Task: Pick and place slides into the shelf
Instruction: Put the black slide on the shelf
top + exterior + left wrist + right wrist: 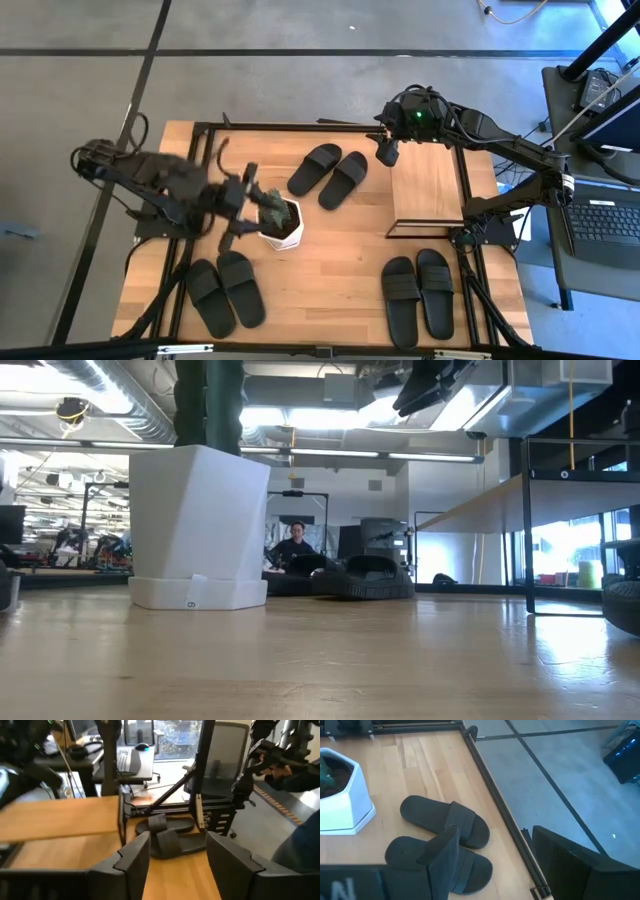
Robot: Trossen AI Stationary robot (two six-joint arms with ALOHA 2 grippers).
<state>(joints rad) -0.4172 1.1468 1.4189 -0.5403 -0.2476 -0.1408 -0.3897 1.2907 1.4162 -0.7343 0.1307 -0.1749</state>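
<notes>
Six slides (329, 175) in pairs: upper centre, lower left, lower right. Shelf (427, 192) right of centre. Left gripper (237, 205) spread, part hiding white planter (281, 225); right gripper (386, 148) spread, empty.

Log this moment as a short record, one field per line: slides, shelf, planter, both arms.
slides: three pairs on the tabletop, far middle pair, near left pair, near right pair; none on the shelf
shelf: wooden board top bare, at the table's right side
planter: white pot with a plant, left of centre
left gripper: jaws open, empty, raised by the planter
right gripper: jaws open, empty, above the shelf's far left corner, beside the far middle pair
</notes>
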